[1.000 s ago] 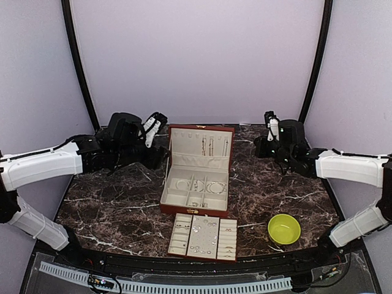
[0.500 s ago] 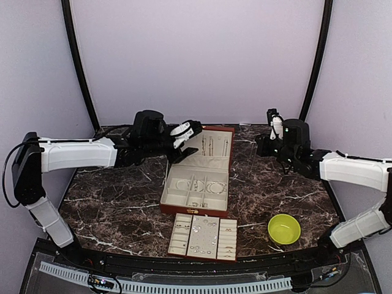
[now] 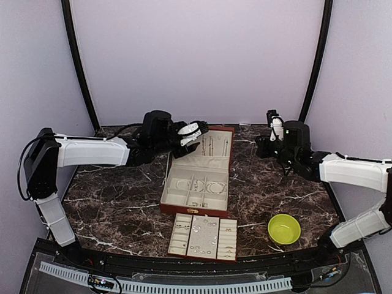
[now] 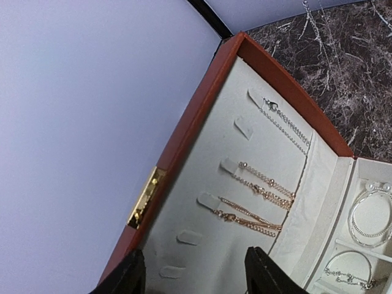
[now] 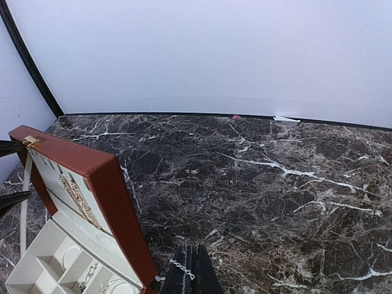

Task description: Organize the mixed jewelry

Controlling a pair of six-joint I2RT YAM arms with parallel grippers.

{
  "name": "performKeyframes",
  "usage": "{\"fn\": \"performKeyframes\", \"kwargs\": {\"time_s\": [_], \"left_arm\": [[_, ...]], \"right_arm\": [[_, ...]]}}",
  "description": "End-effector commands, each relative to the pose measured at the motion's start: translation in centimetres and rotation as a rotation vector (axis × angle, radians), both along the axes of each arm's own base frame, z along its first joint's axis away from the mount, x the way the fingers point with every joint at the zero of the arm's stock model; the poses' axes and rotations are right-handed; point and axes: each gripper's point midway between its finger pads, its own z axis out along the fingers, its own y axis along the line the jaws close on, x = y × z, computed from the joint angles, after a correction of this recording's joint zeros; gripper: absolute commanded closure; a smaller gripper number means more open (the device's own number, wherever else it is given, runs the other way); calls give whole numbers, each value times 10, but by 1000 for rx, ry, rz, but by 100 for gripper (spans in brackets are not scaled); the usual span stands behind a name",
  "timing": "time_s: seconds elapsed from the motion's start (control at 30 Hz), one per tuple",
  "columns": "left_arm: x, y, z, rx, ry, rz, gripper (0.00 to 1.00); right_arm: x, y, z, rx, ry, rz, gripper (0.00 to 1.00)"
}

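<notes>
My left gripper [image 3: 193, 131] hovers at the upper left edge of the reddish-brown box's raised lid [image 3: 202, 142]. In the left wrist view its jaws [image 4: 196, 278] stand open, with the cream lid lining behind them and nothing between them. Two gold chains [image 4: 260, 205] and a silver chain [image 4: 285, 125] hang on that lining. My right gripper [image 3: 271, 121] is up at the back right, shut on a thin silver chain [image 5: 182, 268] that drapes across its closed fingertips [image 5: 195, 254]. Small silvery pieces [image 3: 199, 231] lie in the compartment tray [image 3: 177, 237].
The open box's base [image 3: 195, 190] holds bracelets and small pieces in its compartments. A yellow-green bowl [image 3: 284, 228] stands at the front right. The white back wall is close behind both grippers. Dark marble table [image 3: 110, 202] lies all around.
The left arm has swung right from the table's left side to the box lid, and its jaws have narrowed a little. The right arm has hardly moved and stays shut on the chain.
</notes>
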Motion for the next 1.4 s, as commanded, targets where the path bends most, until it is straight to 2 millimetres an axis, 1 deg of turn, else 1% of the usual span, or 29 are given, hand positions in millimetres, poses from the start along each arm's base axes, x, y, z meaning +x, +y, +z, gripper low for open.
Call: {"fn": "performKeyframes", "kwargs": {"time_s": [0.0, 0.07, 0.27, 0.43, 0.57, 0.77, 1.03, 1.37], "left_arm": [[15, 3, 9, 21, -64, 39, 42], [16, 3, 5, 31, -62, 41, 42], [20, 6, 4, 25, -63, 53, 42], [23, 10, -1, 36, -59, 73, 42], [24, 11, 1, 29, -67, 80, 42], [23, 10, -8, 41, -39, 70, 42], [17, 13, -23, 71, 11, 61, 47], [12, 14, -30, 97, 24, 40, 53]], "right_arm": [[2, 8, 11, 18, -45, 27, 100], [2, 9, 11, 18, -45, 30, 100], [2, 10, 12, 22, -44, 36, 100], [1, 11, 12, 27, -41, 42, 100], [1, 12, 13, 30, -43, 44, 100], [1, 13, 13, 32, -40, 48, 100], [1, 13, 13, 31, -38, 49, 100], [1, 13, 12, 37, -33, 52, 100]]}}
